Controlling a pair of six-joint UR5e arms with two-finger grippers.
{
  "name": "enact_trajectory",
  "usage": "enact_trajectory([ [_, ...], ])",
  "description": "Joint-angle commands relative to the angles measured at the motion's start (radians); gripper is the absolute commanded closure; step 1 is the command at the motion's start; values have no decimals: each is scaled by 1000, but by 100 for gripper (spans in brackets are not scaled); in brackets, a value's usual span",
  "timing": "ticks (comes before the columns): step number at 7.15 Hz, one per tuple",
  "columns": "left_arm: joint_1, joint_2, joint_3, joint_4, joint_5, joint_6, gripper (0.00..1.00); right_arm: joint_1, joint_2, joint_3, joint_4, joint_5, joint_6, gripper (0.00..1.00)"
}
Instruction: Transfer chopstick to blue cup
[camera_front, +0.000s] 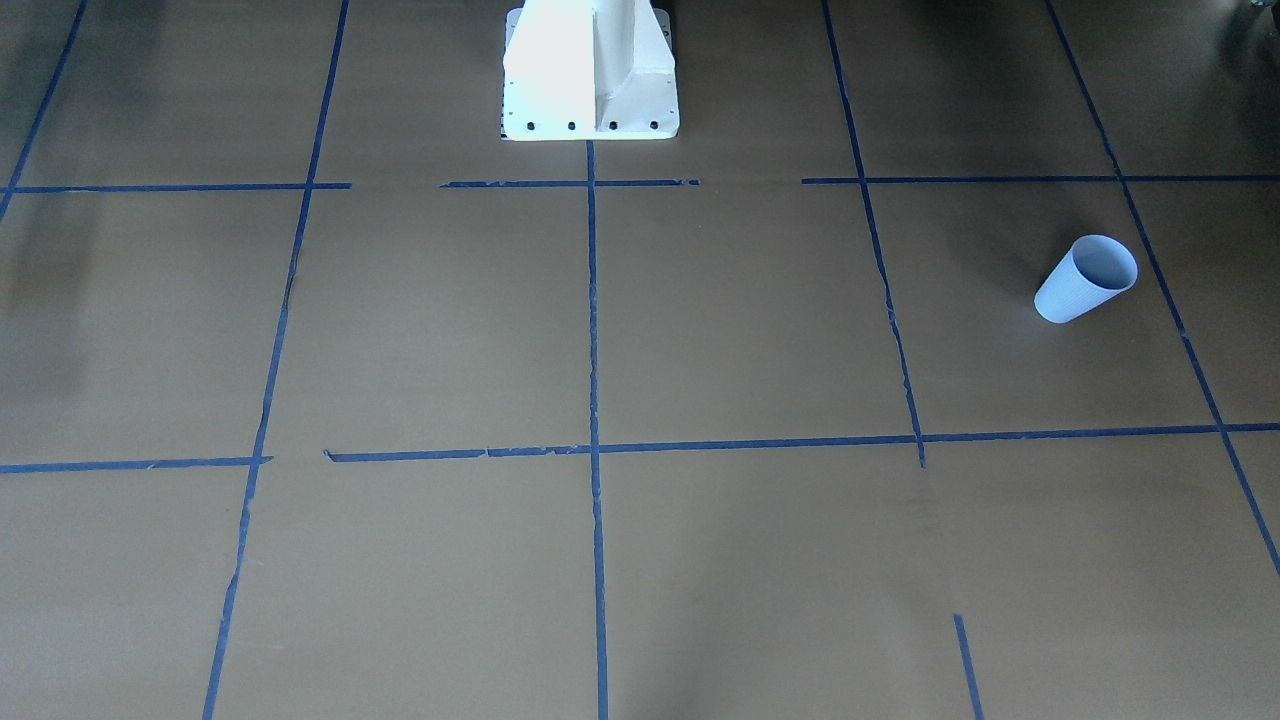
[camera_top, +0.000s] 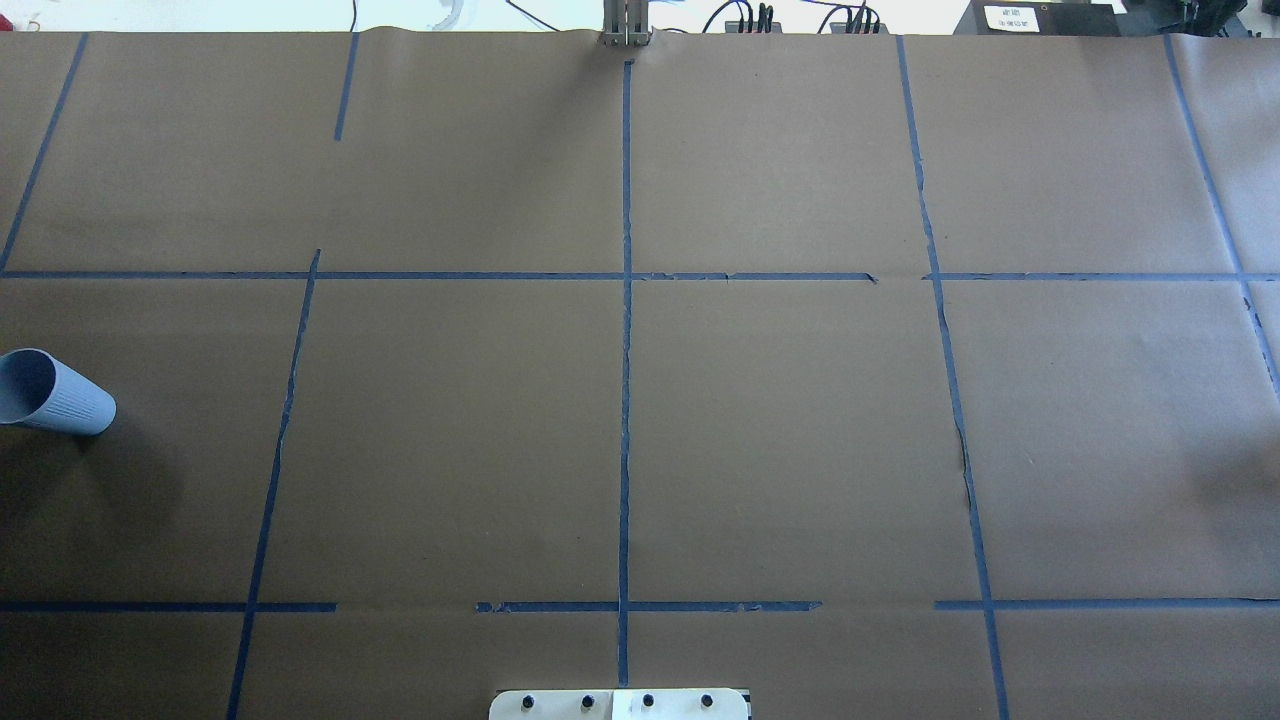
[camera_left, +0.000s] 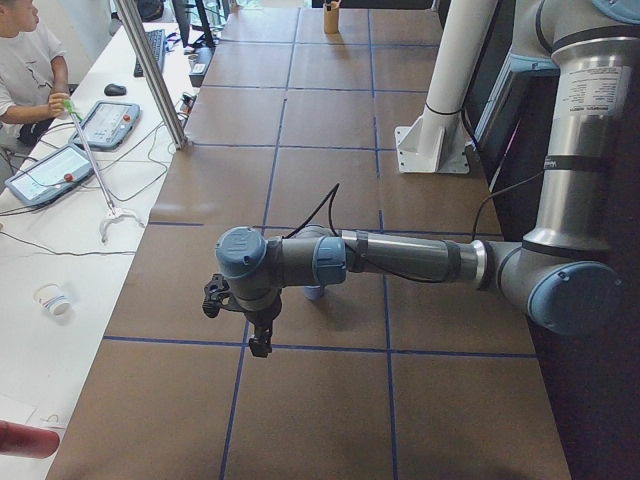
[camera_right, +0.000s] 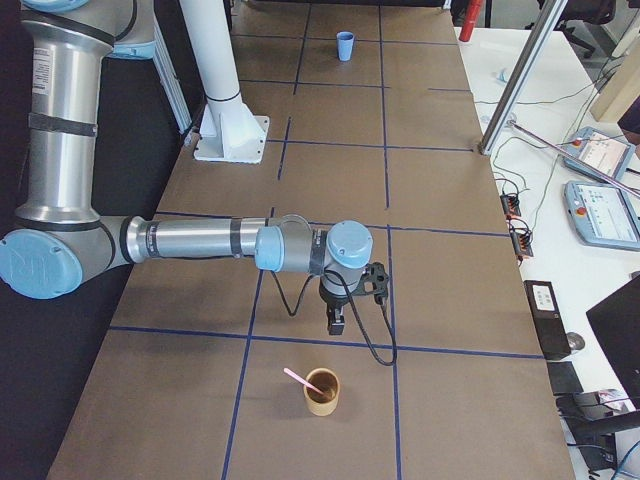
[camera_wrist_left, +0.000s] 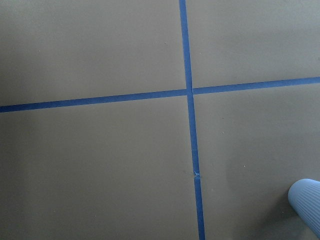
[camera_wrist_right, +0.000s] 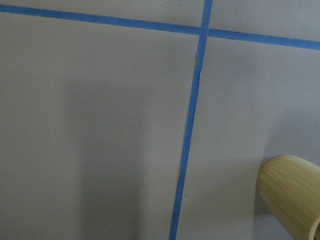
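The brown paper-covered tabletop (camera_top: 780, 430) is crossed by blue tape lines (camera_top: 626, 400) that divide it into squares, and the white pedestal (camera_front: 590, 75) stands at its robot-side edge, cut off at the frame edge in both the overhead and front views. The left arm (camera_left: 400, 258) and the right arm (camera_right: 200, 240) each stretch low and level over opposite ends of the tabletop, and each shows only in its own side view. The left hand (camera_left: 260, 348) points down above a tape line; the right hand (camera_right: 337, 325) hangs the same way. Both are small and dark there, and neither wrist view shows any finger, so I cannot tell how far either hand is open, but both hold nothing. The blue cup (camera_front: 1085, 278) stands upright at the robot's left end of the tabletop; the overhead view clips it at the frame edge, the left wrist view catches only a corner of it, and in the left-side view the left arm hides nearly all of it. A wooden cup (camera_right: 322, 392) stands at the far right end, near the right hand and well apart from the blue cup; the right wrist view cuts it off. The chopstick (camera_right: 298, 379) leans in this wooden cup, its lower part hidden inside.
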Motion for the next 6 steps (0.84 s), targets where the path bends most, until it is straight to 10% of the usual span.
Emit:
enact_trajectory([
  [1,0,17,-9,-21,1,11,0,12,11,12,1,-6,-23,0],
  [6,2,72,-39,-56,1,14,0,12,8,13,1,0,-22,0],
])
